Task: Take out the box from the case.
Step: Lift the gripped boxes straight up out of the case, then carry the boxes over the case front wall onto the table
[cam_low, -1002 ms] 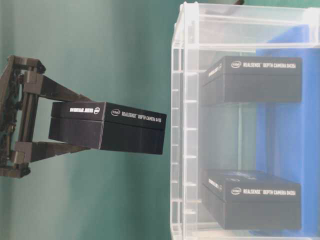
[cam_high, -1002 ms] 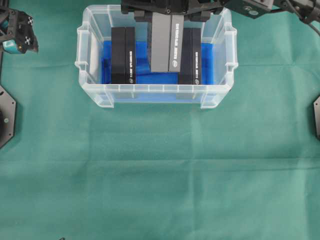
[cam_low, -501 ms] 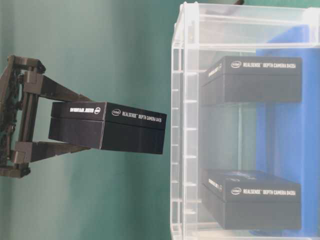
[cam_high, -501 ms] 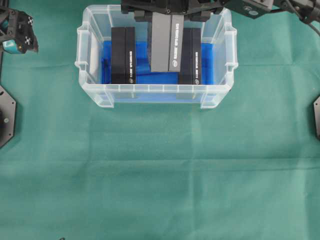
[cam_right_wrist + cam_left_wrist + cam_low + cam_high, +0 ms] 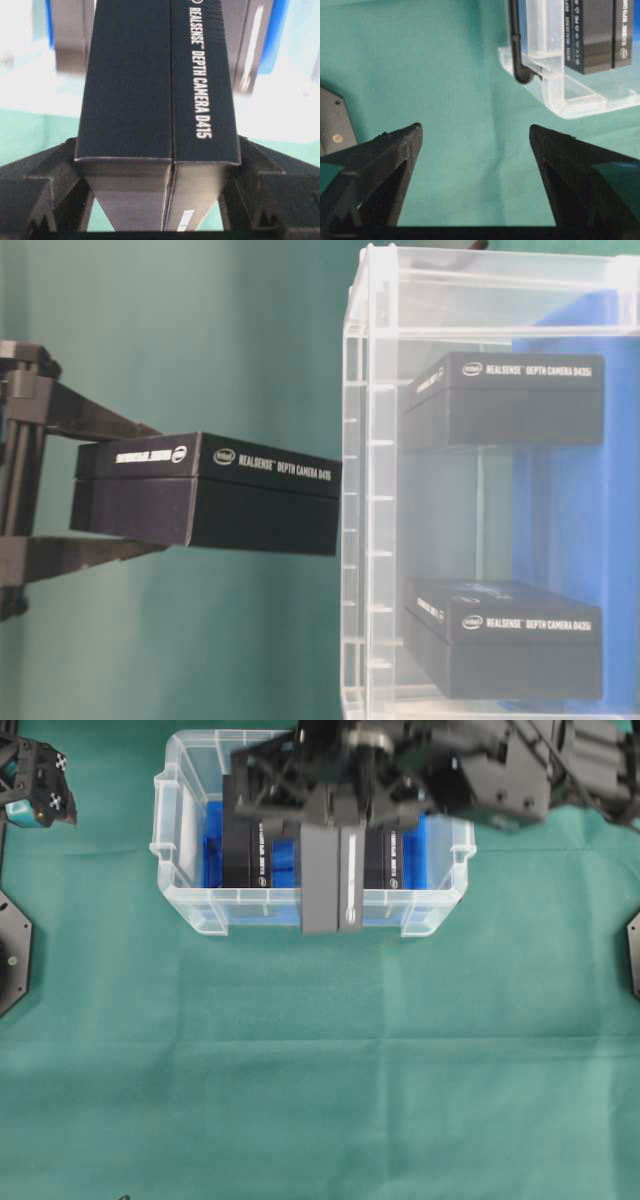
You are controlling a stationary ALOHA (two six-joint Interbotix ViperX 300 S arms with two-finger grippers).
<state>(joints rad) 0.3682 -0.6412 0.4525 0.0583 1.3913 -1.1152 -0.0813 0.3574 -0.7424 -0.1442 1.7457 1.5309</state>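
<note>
Since a second ago the right gripper (image 5: pixel 322 820), jaws clamped on the box (image 5: pixel 330 878), has carried it toward frame bottom, overhanging the near wall of the case (image 5: pixel 190 905) above the desk (image 5: pixel 320 1070), so extraction looks nearly complete; left gripper (image 5: pixel 475 145) jaws apart, idle.

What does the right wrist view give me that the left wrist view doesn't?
Only the right wrist view shows the held box clamped between the right gripper jaws, its D415 label readable, with the two other boxes blurred behind it. Only the left wrist view shows the left gripper with jaws open and empty over the green cloth, plus a black cable at the case corner. Both show the clear case and boxes inside it.
</note>
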